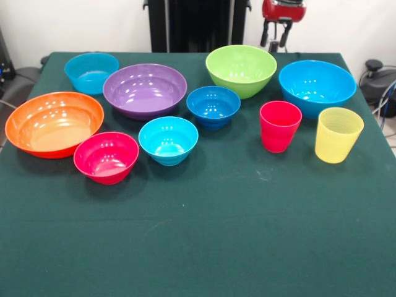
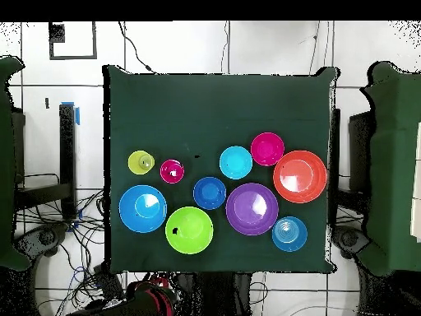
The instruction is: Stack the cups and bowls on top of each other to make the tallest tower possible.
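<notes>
Several bowls stand upright and apart on the green cloth: orange [image 1: 54, 124], purple [image 1: 145, 90], lime green [image 1: 241, 70], bright blue [image 1: 317, 86], small dark blue [image 1: 213, 106], pink-red [image 1: 106, 157] and two cyan ones [image 1: 168, 140] [image 1: 91, 72]. To the right of them stand the red cup [image 1: 279, 125] and the yellow cup [image 1: 338, 134]. No tower is in view; nothing is stacked. My gripper [image 1: 275, 36] hangs open and empty beyond the table's far edge, behind the lime green bowl. From overhead the yellow cup [image 2: 141, 162] and red cup [image 2: 172, 171] sit at the left.
The green table cloth [image 1: 204, 235] has a wide bare stretch in front of the row of bowls. Cables and black stands lie off the table's sides. The arm's red body [image 2: 152, 298] shows below the table's edge in the overhead view.
</notes>
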You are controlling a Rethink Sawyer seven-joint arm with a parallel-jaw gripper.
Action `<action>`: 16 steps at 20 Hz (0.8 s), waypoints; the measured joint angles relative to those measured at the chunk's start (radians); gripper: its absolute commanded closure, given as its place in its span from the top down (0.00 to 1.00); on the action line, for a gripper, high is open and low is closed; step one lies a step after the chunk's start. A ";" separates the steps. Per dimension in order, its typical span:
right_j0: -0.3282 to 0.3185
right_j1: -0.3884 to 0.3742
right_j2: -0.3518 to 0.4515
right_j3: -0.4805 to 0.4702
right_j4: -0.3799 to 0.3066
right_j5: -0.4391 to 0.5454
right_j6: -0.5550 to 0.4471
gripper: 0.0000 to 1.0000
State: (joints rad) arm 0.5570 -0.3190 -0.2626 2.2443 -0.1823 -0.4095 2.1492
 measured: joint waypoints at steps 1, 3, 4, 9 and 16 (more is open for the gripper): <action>-0.007 0.000 0.000 0.000 -0.009 0.008 0.000 1.00; -0.010 0.000 0.000 0.000 -0.013 0.012 0.000 1.00; -0.014 0.000 0.000 0.000 -0.019 0.017 0.000 1.00; -0.019 0.000 0.000 0.000 -0.030 0.021 0.000 1.00; -0.019 0.008 -0.002 0.000 -0.030 0.021 0.000 1.00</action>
State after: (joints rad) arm 0.5381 -0.3115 -0.2646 2.2440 -0.2126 -0.3889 2.1492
